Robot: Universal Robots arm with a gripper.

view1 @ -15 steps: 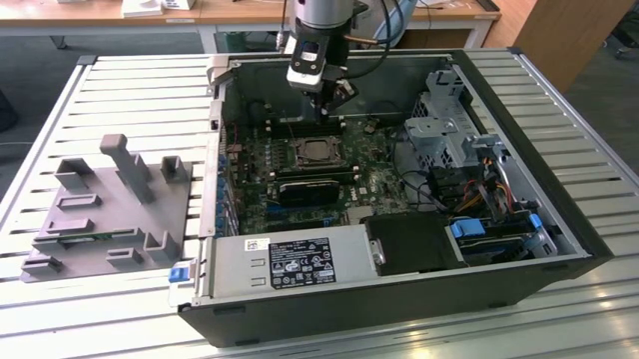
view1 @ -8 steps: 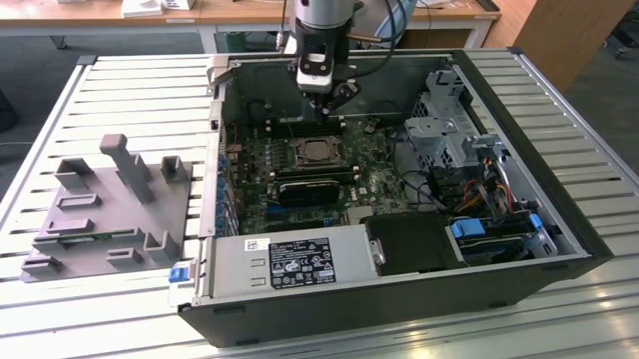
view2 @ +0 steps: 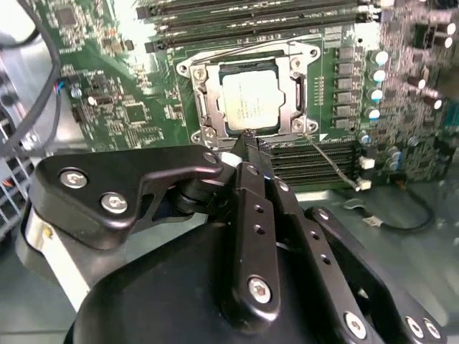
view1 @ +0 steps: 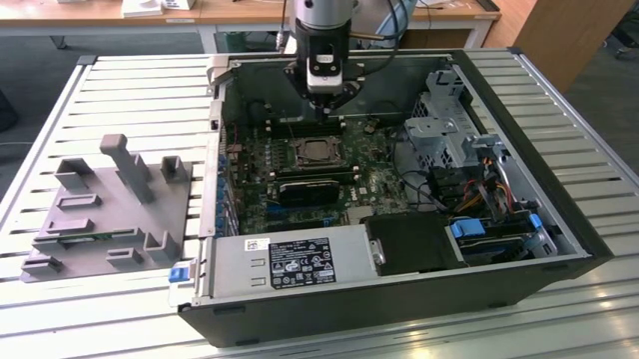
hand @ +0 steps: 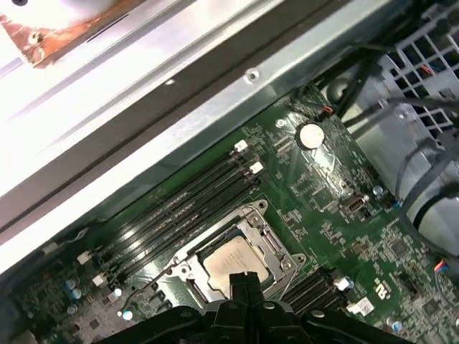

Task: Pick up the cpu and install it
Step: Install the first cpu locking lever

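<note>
The flat square CPU with its silvery-grey metal top plate is lying in the metal-framed socket on the green motherboard inside the open black computer case; it is not in the hand. The black robot hand is hanging above the board with its narrow fingertips drawn together into a single point and nothing between them, so it is clenched on empty air; in the second wrist view that point is sitting just at the near edge of the chip's plate, and in the first wrist view the CPU is lying directly ahead of the joined fingertips, partly tucked under them. In the exterior view the hand is hovering above the board, with the CPU below the tip; whether the tip is touching the plate I cannot tell. The chip is square, so it is offering no long axis; its edges are running parallel to the socket frame and to the black memory slots on the far side of it from the hand. Judging by how flat it is sitting within the frame, the chip is looking seated already. The grey plastic fixture blocks are standing well apart from the hand, outside the case on the slatted metal worktop.
</note>
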